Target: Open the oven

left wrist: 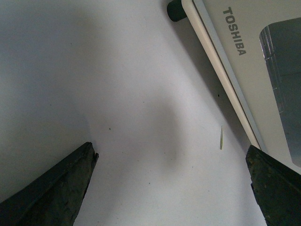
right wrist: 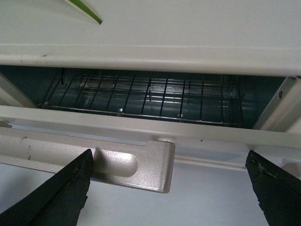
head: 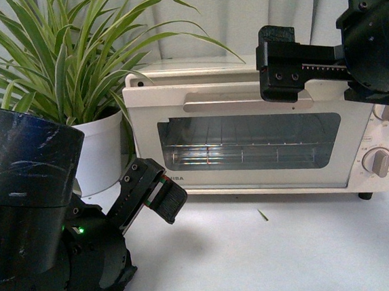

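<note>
The cream-white Toshiba oven (head: 251, 174) stands on the white table, with two grey knobs (head: 378, 162) at its right. In the right wrist view its door is ajar at the top, and the wire rack (right wrist: 150, 96) shows through the gap. My right gripper (head: 284, 66) is open at the door's upper right. The right end of the silver bar handle (right wrist: 122, 162) lies between its fingers (right wrist: 61, 197), not gripped. My left gripper (head: 156, 190) is open and empty, low by the oven's lower left corner. In its wrist view it hangs over bare table (left wrist: 141, 117) beside the door's lower edge (left wrist: 235, 42).
A spider plant (head: 51, 63) in a white pot (head: 103, 153) stands to the left of the oven, close behind my left arm. A small green leaf sliver (head: 262, 214) lies on the table in front of the oven. A black oven foot (left wrist: 175, 10) shows in the left wrist view.
</note>
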Motion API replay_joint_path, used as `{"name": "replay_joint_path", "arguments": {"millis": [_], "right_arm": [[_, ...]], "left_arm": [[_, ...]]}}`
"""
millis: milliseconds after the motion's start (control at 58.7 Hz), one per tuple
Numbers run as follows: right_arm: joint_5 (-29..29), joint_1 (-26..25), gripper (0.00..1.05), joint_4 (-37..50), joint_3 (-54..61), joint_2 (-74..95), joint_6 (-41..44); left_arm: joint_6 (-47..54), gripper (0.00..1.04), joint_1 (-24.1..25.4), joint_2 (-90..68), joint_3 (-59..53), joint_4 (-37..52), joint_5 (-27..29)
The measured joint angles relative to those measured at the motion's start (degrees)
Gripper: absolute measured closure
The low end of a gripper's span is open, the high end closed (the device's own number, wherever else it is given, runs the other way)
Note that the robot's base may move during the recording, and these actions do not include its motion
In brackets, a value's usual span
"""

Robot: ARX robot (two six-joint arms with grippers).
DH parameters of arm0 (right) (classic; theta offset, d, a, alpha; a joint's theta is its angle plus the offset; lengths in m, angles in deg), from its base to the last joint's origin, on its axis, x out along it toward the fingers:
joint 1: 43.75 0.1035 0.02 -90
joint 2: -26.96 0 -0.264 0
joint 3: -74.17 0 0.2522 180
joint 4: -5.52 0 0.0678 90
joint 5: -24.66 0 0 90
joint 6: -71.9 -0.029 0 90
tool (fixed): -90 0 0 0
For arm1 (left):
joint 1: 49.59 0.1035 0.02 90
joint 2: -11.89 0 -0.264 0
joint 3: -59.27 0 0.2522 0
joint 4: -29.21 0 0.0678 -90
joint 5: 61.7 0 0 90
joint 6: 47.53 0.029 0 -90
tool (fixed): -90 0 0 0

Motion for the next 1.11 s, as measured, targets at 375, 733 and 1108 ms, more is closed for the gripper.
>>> {"name": "replay_joint_path", "arguments": {"millis": [375,733,1108], "right_arm": [[-0.39,1.88,0.09,7.87,11.98,-6.12,0.70],[-2.64,2.78,0.09,9.51,20.92,-12.26,3.06],[-10.12,-3.69,0.09,5.97,27.71,-28.17,-1.81]], "left_arm": [[-0.02,0.06,0.02,0.13,0.00,-0.17,0.20],[0.00,0.07,0.24,0.48,-0.15,-0.63,0.74],[2.67,0.07,0.76,1.20,-0.81,-1.79,2.97]]}}
